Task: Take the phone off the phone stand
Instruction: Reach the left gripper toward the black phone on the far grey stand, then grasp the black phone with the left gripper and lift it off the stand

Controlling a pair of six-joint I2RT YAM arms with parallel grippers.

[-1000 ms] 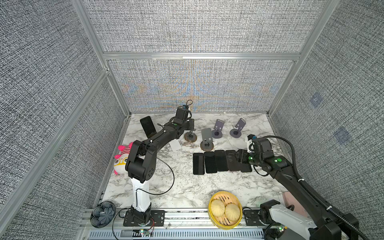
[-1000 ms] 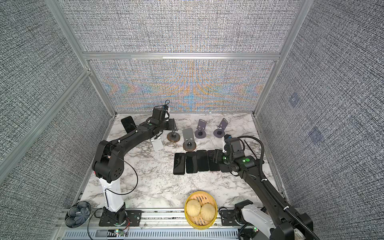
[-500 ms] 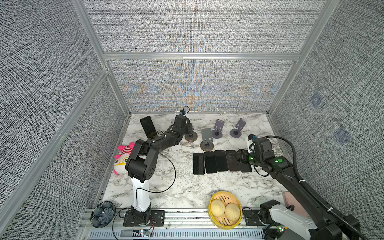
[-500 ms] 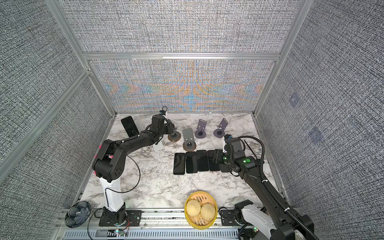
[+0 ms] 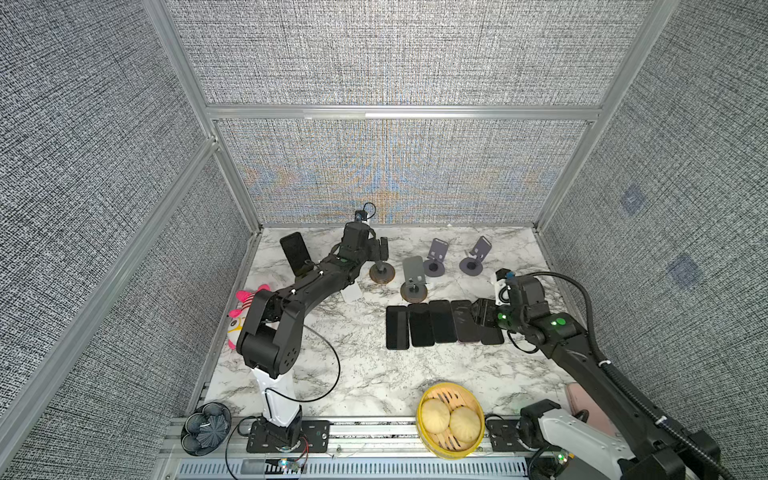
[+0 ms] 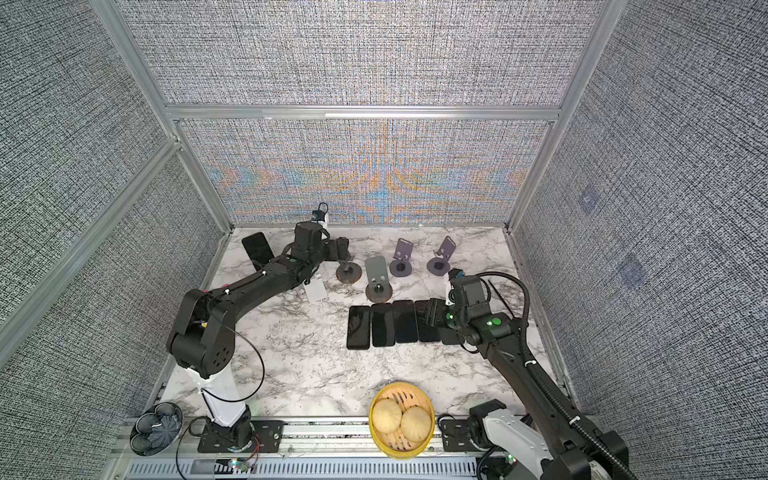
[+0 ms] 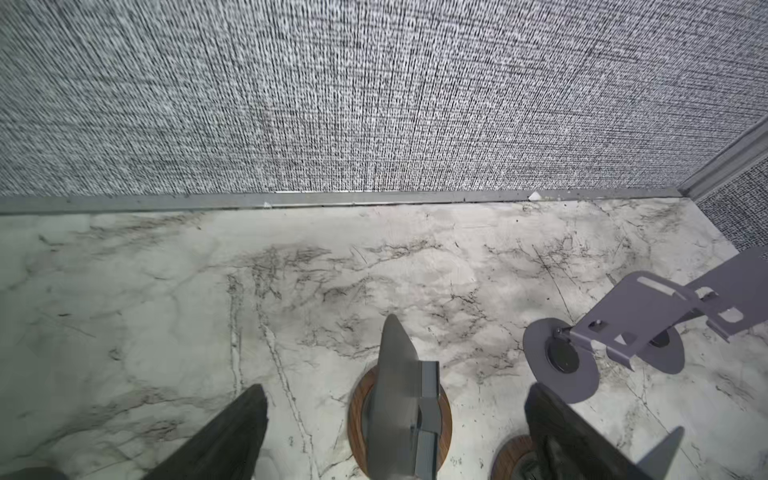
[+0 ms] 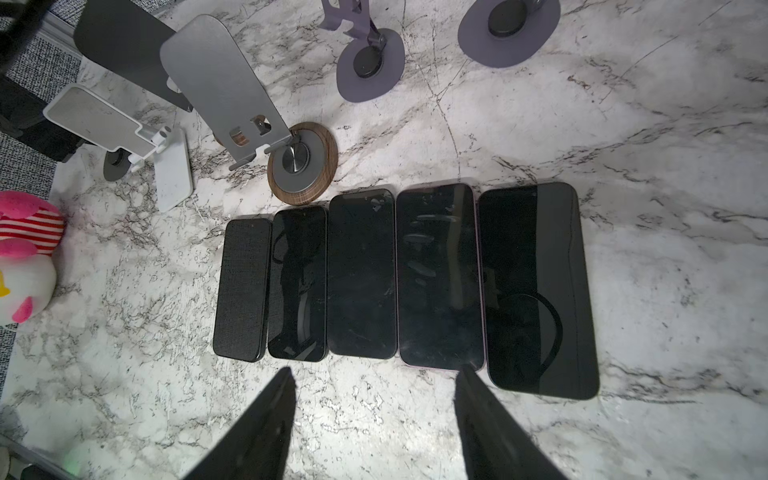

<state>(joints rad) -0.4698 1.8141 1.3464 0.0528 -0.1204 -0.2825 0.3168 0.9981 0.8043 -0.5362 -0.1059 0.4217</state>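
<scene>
A black phone (image 5: 295, 251) (image 6: 257, 248) leans upright at the back left of the marble table; its phone stand is hidden behind it. My left gripper (image 5: 380, 249) (image 7: 397, 388) is open at the back, to the right of that phone. Its fingers (image 7: 237, 428) straddle the grey plate of an empty wood-based stand (image 7: 399, 399) without touching it. My right gripper (image 5: 482, 311) (image 8: 376, 372) is open and empty, hovering at the right end of a row of several black phones (image 8: 361, 274) lying flat.
Other empty stands are around: a white stand (image 5: 351, 293), a grey wood-based stand (image 5: 413, 282) and two purple stands (image 5: 434, 259). A pink plush toy (image 5: 245, 307) lies by the left wall. A yellow steamer with buns (image 5: 451, 419) sits at the front edge.
My left gripper has opened from shut and moved up slightly at the wood-based stand's plate. The right arm and the phones have not moved.
</scene>
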